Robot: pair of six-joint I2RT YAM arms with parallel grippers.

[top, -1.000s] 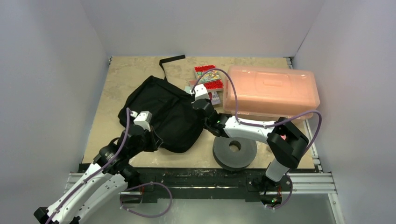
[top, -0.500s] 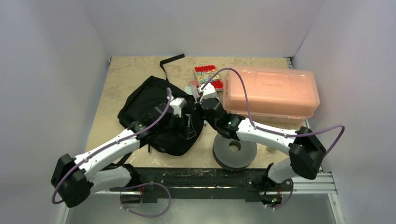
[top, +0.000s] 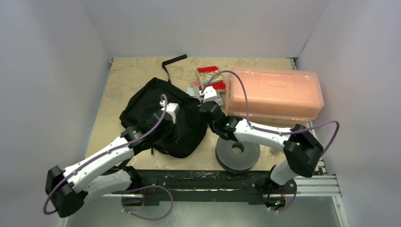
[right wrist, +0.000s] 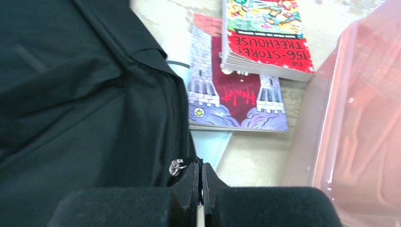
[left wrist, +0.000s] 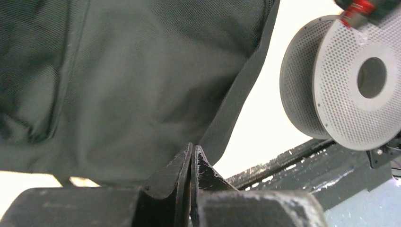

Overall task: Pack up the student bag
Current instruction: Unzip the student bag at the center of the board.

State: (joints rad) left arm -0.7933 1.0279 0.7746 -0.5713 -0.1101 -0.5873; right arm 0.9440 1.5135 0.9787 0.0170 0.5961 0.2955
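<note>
Two arms reaching fwd, L claw [left wrist: 191,152] closed over student bag [top: 146,101], R claw [right wrist: 199,171] closed by zip pull [right wrist: 177,166].

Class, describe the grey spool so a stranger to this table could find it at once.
Find the big orange box on the right of the table. Just in front of it, by the near edge and right of the black bag, lies the spool. It is the only round grey thing, flat, with a central hole.
</note>
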